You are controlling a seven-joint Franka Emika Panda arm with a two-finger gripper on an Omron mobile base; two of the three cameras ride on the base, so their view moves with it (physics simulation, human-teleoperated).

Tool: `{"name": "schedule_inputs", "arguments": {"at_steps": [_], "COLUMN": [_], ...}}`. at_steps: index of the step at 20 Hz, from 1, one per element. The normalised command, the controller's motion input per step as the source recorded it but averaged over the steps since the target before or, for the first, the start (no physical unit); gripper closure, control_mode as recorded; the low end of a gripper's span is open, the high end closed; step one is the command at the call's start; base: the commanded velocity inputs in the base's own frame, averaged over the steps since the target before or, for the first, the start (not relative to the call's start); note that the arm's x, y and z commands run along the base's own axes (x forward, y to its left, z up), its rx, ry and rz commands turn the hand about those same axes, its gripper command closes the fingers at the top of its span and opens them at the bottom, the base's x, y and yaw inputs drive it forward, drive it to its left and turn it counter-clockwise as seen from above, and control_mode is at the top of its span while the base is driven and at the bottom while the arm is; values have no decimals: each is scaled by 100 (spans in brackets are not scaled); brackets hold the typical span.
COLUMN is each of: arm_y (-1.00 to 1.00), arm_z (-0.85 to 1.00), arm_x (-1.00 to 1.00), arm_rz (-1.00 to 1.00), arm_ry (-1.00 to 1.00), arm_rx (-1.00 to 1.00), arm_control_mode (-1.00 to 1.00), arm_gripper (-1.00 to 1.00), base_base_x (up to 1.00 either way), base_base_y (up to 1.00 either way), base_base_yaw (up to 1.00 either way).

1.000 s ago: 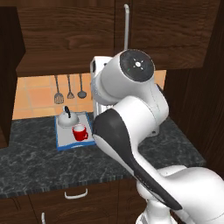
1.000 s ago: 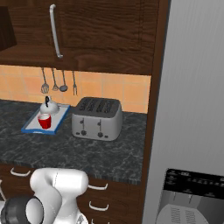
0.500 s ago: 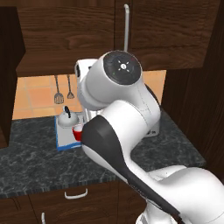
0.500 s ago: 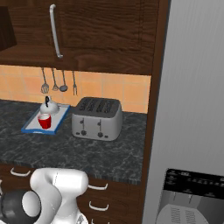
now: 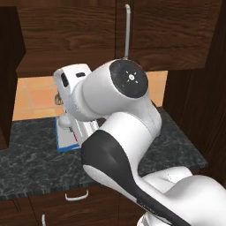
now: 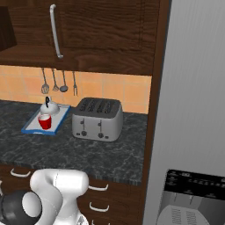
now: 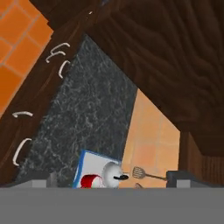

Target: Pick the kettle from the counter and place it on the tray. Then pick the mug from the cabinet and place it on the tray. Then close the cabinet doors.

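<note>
Kettle (image 6: 49, 107) and mug (image 6: 44, 121) sit on tray (image 6: 60, 119) by counter's (image 6: 88, 154) back edge. Gripper (image 7: 111, 180) jaws spread, empty. Cabinet doors (image 6: 101, 26): rigid, heavy; take the bar handle (image 6: 55, 30).

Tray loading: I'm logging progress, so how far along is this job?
Looks done: the kettle and the red mug both sit on the tray. Nothing is in hand; the gripper is open. Left: closing the cabinet doors; the left door still stands swung open.
</note>
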Motion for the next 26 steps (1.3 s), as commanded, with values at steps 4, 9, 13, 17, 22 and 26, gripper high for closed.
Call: {"name": "schedule_inputs", "arguments": {"at_steps": [4, 9, 13, 17, 22, 26], "arm_y": [57, 56, 48, 27, 21, 40], "arm_z": [5, 8, 4, 4, 4, 0], "arm_x": [-37, -34, -45, -51, -30, -3], "arm_rz": [15, 14, 12, 16, 7, 0], "arm_ry": [0, 0, 0, -4, -2, 0], "arm_rx": [2, 6, 8, 12, 15, 10], "arm_control_mode": [-100, -100, -100, -100, -100, -100], "arm_gripper": [-100, -100, -100, -100, -100, -100], "base_base_x": [0, 0, 0, 0, 0, 0], "base_base_y": [0, 0, 0, 0, 0, 0], "base_base_yaw": [0, 0, 0, 0, 0, 0]}}
